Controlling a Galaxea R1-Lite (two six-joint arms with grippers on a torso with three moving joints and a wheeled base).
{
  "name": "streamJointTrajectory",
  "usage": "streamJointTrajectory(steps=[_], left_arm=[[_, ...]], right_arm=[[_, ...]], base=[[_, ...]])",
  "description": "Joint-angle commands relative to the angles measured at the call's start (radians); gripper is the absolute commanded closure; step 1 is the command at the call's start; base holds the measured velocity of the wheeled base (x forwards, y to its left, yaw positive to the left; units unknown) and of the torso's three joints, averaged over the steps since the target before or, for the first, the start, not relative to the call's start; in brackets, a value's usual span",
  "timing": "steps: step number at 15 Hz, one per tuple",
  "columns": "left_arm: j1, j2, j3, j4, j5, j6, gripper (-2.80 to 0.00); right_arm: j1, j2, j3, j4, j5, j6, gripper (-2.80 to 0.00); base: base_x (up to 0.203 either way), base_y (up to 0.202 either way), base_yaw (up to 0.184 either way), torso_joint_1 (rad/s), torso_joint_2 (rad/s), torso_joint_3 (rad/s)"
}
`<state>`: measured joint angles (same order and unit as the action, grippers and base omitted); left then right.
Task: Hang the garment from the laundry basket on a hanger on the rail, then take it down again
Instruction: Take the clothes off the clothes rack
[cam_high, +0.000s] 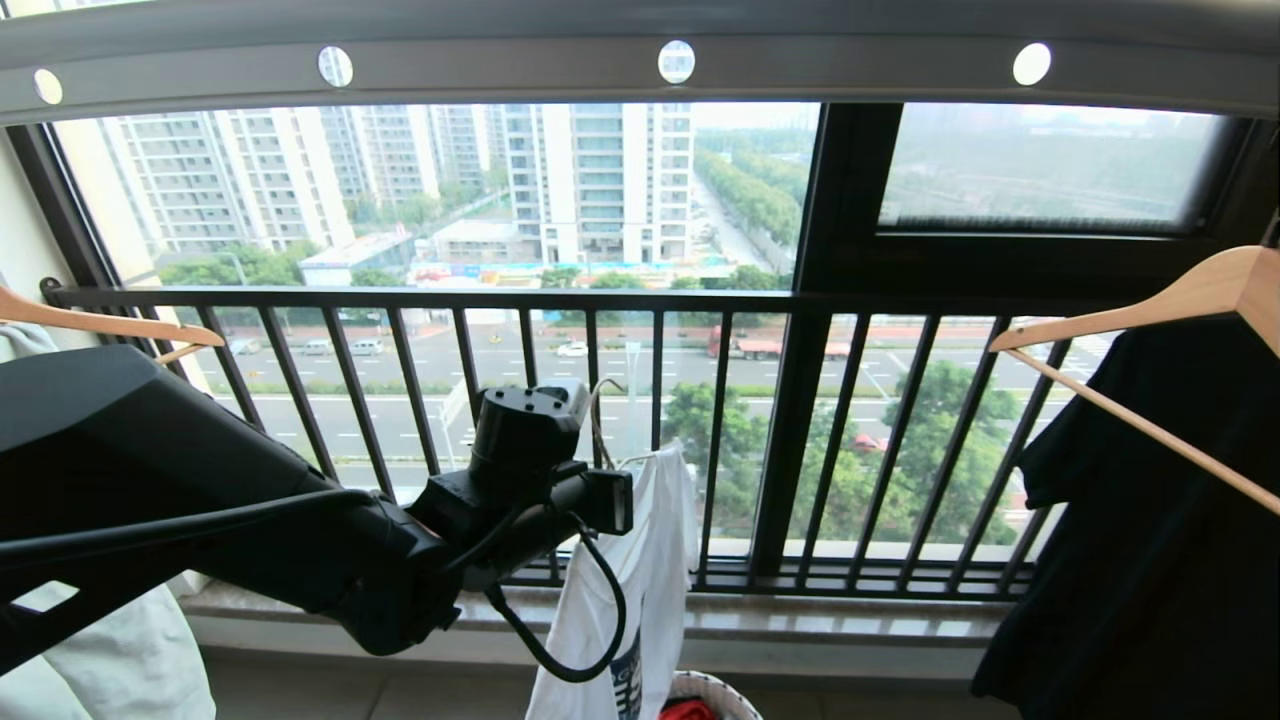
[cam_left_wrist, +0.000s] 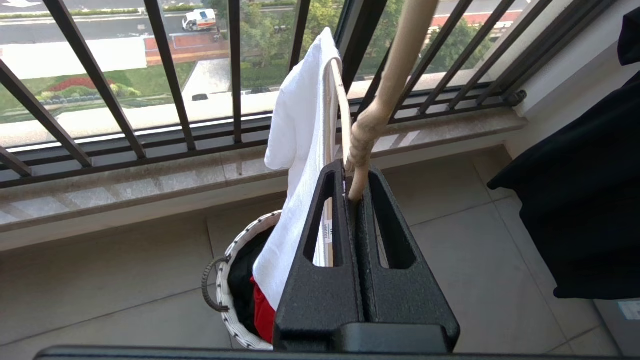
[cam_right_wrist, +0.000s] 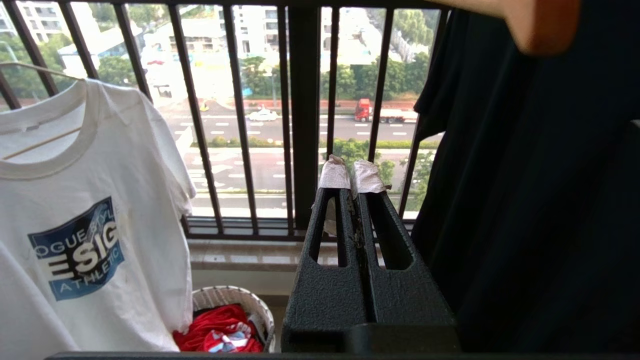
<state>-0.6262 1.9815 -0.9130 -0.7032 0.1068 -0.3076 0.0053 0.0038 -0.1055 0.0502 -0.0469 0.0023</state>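
Left gripper (cam_left_wrist: 356, 192): jaws closed on the twisted neck of the cream wire hanger (cam_left_wrist: 372, 115). The white T-shirt (cam_right_wrist: 85, 240) hangs on this hanger, directly above the woven laundry basket (cam_left_wrist: 227, 295) and well below the grey perforated rail (cam_high: 640, 65). Right gripper (cam_right_wrist: 352, 182): jaws closed, empty, beside the black garment (cam_right_wrist: 525, 200).

hanger (cam_left_wrist: 341, 107): mostly under garment (cam_left_wrist: 300, 150) | basket (cam_high: 715, 692): cropped, seemingly
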Motion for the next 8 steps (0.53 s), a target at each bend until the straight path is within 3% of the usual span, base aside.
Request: streamJointTrajectory(steps=[1,5,8], left_arm=[[0.002,-0.015,-0.004,-0.004,0.002,-0.004,0.00],[0.002,-0.044,-0.003,-0.004,0.002,-0.013,0.00],[0.002,-0.058,-0.003,-0.004,0.002,-0.013,0.00]], right_arm=[[0.001,0.032,-0.156,0.085,-0.017,-0.006,0.00],[0.002,0.106,-0.409,0.154,0.016,-0.115,0.00],[0.002,0.287,-0.606,0.161,0.034,-0.145,0.00]], base=[[0.000,0.000,0.000,0.000,0.00,0.000],[0.000,0.000,0.000,0.000,0.00,0.000],[0.000,0.000,0.000,0.000,0.00,0.000]])
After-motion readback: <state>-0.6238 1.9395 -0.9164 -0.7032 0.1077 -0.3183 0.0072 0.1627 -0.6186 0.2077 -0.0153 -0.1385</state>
